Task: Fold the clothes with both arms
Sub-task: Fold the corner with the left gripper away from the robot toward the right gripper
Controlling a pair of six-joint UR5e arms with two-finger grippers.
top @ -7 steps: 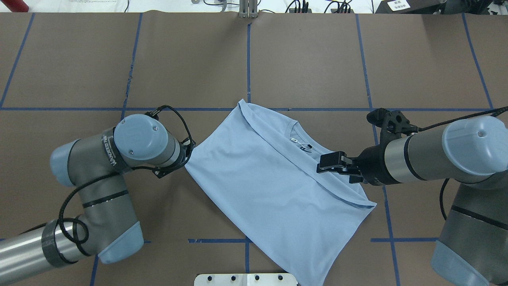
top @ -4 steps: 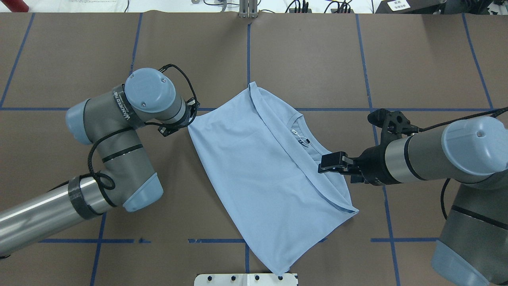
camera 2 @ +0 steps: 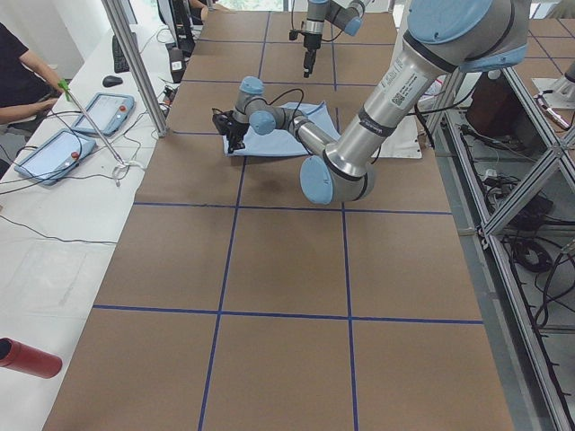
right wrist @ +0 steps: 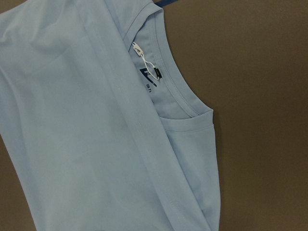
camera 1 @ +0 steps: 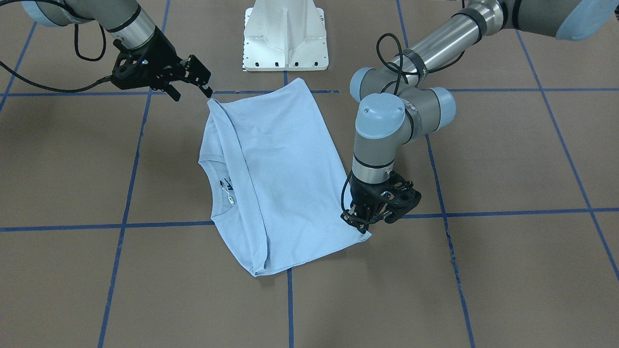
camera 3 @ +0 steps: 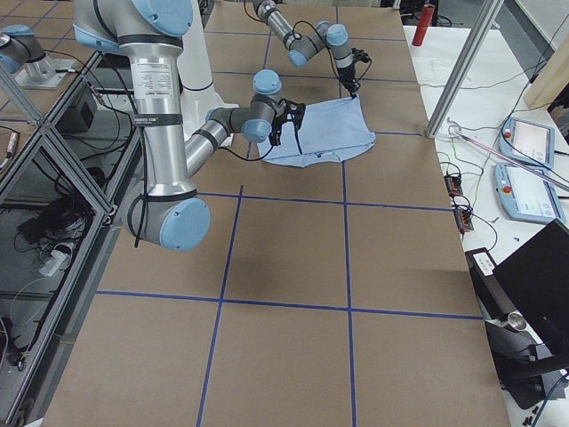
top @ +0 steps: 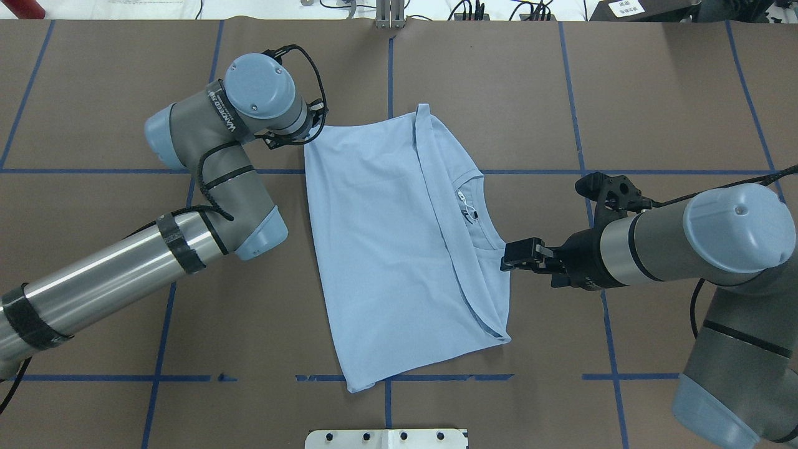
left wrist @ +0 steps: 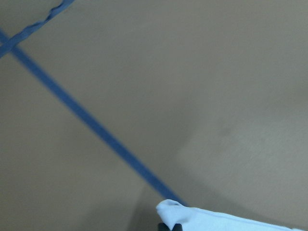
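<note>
- The left gripper [top: 310,133] was clenched on a corner of the light blue T-shirt [top: 386,249]. My left wrist camera showed that corner bunched at the bottom of its picture.
- The right gripper [top: 506,262] had its jaws parted. It seemed to hold nothing, its tip sitting just at the shirt's edge below the collar [top: 475,209].
- Over the last second the left arm had swung its corner away from the robot. This dragged the whole shirt around, and the lower end came clear of the white base plate [top: 386,438].
- The right gripper had barely moved, so the cloth slid out from under it.
- The shirt lay flat mid-table [top: 654,93], one side already folded over lengthwise, and its long edges still ran aslant to the blue tape lines [top: 580,112].
- I judged this a straightening pull: the garment was still being squared up for the next fold, with the right arm yet to take a grip.
</note>
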